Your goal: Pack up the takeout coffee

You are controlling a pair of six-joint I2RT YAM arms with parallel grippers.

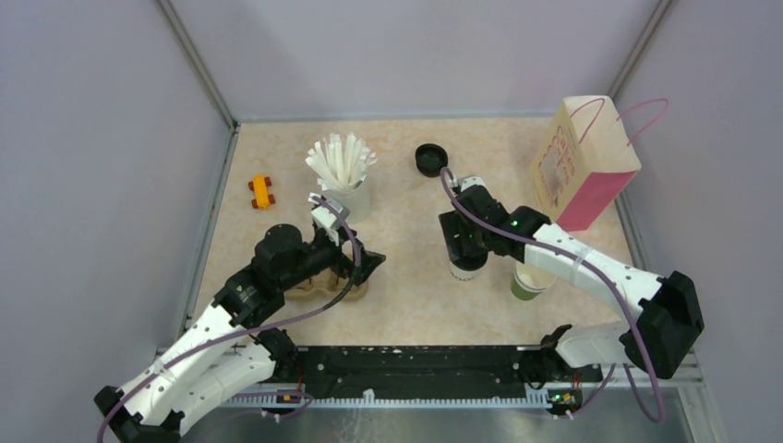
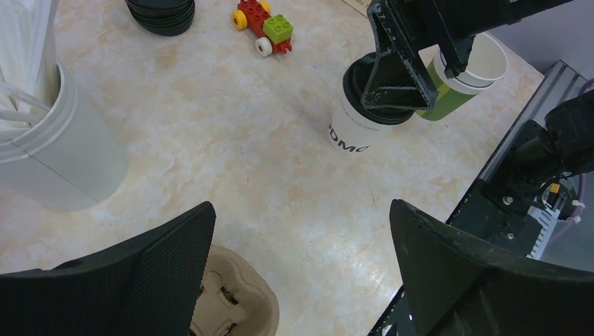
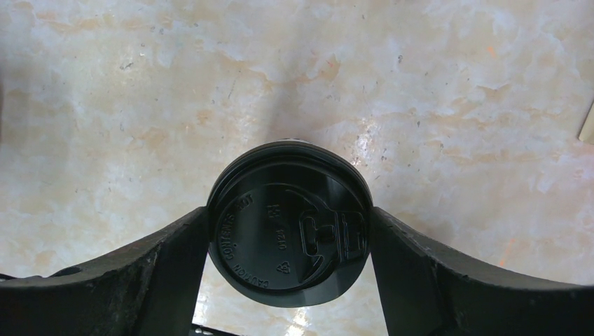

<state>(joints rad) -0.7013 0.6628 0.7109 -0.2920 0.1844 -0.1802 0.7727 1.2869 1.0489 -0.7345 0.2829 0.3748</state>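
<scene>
Gripping is judged the current step. Top: takeout coffee (image 1: 466, 269) is stood on the table (image 1: 406, 309), straddled by right gripper (image 1: 464, 253). Left wrist: left gripper (image 2: 301, 210) is held wide over pulp cup carrier (image 2: 242, 304). Right wrist: lid (image 3: 288, 224) is pinched on both sides. Next: a level lift is needed.

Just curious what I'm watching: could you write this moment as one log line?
right gripper: astride takeout coffee, grip unclear | left gripper: open above cup carrier | coffee: upright on table
</scene>
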